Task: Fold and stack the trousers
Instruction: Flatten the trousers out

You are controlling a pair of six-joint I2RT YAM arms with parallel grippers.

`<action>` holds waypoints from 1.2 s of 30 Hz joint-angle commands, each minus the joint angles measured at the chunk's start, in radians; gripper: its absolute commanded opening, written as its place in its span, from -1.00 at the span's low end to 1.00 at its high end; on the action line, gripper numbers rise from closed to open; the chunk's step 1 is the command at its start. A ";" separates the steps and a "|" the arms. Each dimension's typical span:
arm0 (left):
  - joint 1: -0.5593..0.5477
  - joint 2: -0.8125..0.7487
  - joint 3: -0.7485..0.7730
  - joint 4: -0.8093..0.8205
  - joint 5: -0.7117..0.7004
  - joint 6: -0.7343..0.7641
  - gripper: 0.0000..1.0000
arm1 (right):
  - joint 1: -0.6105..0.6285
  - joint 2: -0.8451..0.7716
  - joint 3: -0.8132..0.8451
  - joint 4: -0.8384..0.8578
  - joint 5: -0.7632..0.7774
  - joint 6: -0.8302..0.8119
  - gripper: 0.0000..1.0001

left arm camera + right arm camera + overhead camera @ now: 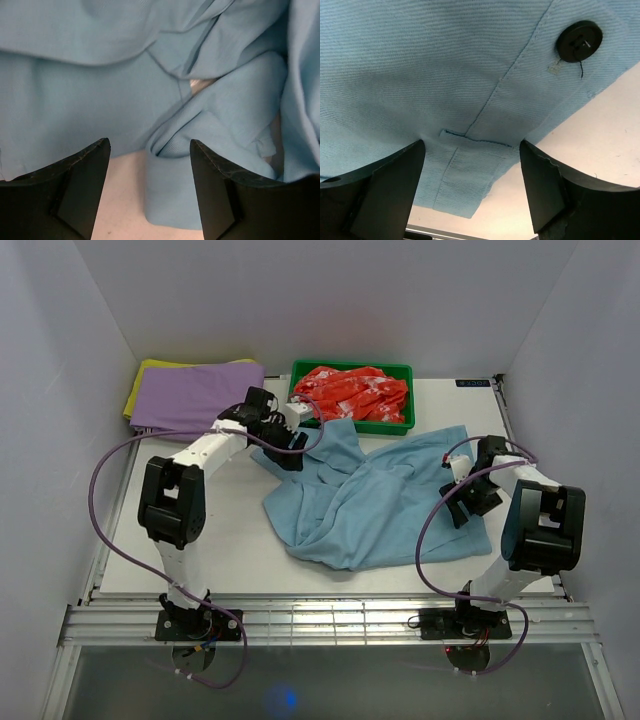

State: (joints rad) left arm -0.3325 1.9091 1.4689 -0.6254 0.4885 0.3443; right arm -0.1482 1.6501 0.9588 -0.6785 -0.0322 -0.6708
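White worktop [200, 550] carries the trousers [350, 505] in a rumpled heap at its middle, no fold made yet by my reckoning, while the left end effector [283, 438] and right end effector [463, 500] stand open at opposite edges of the cloth, gripping nothing.

No writing can be read in any view. A small dark sticker [476, 383] at the far right edge of the table [235, 545] carries pale marks that are too small to make out. In the left wrist view, the white worktop [201, 85] peeks out between folds of the trousers [75, 100], and no print shows on its visible part. In the right wrist view, a pale scrap [553, 68] sits just beside the black button [579, 41] on the trousers, and nothing on it is legible.
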 commanded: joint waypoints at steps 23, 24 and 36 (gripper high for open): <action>-0.241 0.032 -0.040 -0.010 -0.283 0.170 -1.00 | -0.077 0.128 -0.124 0.180 0.147 -0.001 -0.18; -0.225 -0.004 -0.050 -0.013 -0.284 0.145 -1.00 | -0.080 0.128 -0.126 0.183 0.152 -0.003 -0.20; 0.125 -0.603 -0.344 -0.155 -0.731 -0.145 -1.00 | -0.113 0.099 -0.152 0.209 0.193 -0.042 -0.36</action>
State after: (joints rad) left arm -0.2562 1.3899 1.1950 -0.6800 -0.0769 0.2722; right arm -0.2237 1.6390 0.9207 -0.6144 -0.0208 -0.6407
